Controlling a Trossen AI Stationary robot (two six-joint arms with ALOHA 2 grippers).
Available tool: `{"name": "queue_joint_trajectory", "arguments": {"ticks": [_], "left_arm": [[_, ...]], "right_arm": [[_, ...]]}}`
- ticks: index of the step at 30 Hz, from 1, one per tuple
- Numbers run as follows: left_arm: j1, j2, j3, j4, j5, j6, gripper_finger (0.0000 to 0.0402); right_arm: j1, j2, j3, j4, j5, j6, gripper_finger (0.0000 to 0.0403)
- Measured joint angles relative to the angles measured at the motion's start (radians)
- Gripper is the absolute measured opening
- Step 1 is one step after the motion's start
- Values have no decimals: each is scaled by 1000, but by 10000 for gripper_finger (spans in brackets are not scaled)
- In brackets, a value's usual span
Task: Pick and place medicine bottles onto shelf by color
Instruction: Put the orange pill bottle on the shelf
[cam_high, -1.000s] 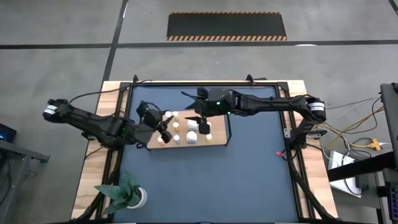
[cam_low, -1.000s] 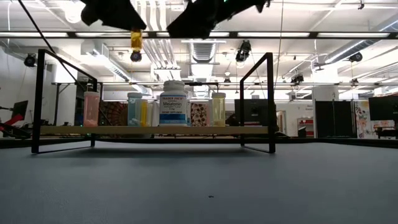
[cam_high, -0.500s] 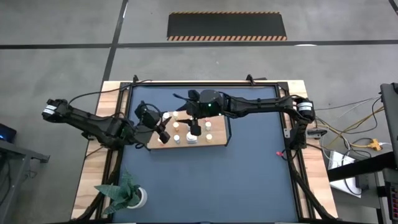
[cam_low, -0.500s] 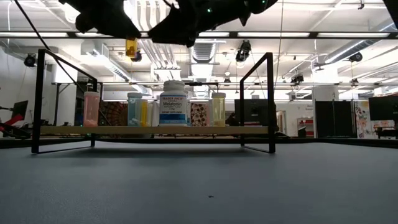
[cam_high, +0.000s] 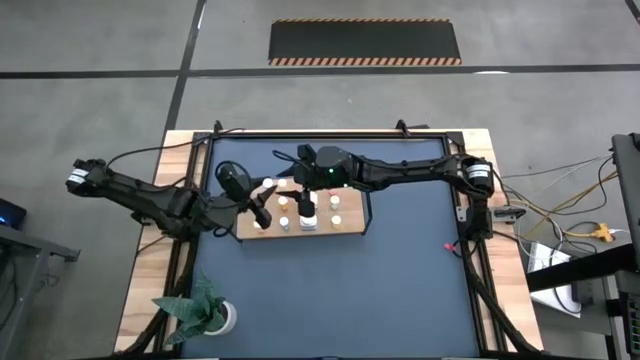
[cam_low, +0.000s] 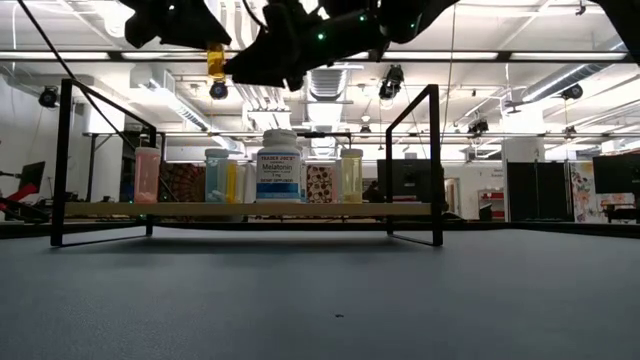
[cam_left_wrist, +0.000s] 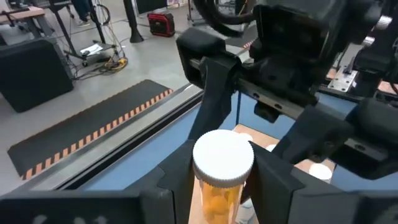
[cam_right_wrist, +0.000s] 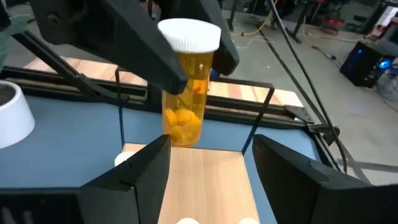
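Left end effector clamps orange bottle above shelf; right end effector spread wide, facing bottle.

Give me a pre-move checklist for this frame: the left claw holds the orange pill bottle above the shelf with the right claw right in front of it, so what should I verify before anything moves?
1. Left claw grips the orange bottle: ok, fingers clamp its body below the white cap.
2. Bottle upright: ok, cap on top in both wrist views.
3. Right claw open: ok, its fingers stand apart, bottle ahead and not between them.
4. Bottle clear of the shelf: ok, the low view shows it hanging well above the board.
5. Bottles already on the shelf upright: ok, the labelled white bottle and its neighbours stand.
6. Free spot directly under the bottle: cannot tell, the arms cover that part in the high view.
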Motion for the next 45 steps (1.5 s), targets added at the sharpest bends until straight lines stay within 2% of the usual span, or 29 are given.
{"name": "queue_joint_trajectory", "arguments": {"ticks": [6,13,15,19,24,29,33,37,45], "left_arm": [[0,0,-4,-154,0,-11,112],[0,27,-48,-170,11,-9,112],[-1,32,-42,-161,24,34,112],[-2,33,-40,-160,89,130,112],[-2,35,-40,-155,89,151,112],[-1,35,-42,-156,88,171,112],[6,45,-46,-161,42,73,112],[6,68,-46,-223,44,-41,112],[5,119,-45,-250,52,-123,112]], "right_arm": [[-4,-38,0,-97,1,-25,219],[-4,-65,0,-166,-1,-79,219],[-4,-65,0,-167,-27,-118,219],[-2,-62,0,-117,-88,-112,219],[-2,-29,-1,3,-107,-29,219],[-2,-8,-3,27,-104,-12,219],[-2,-9,-3,5,-104,-1,219],[-2,-13,-3,-39,-104,-1,219],[-2,-15,-3,-128,-103,-10,219]]}}
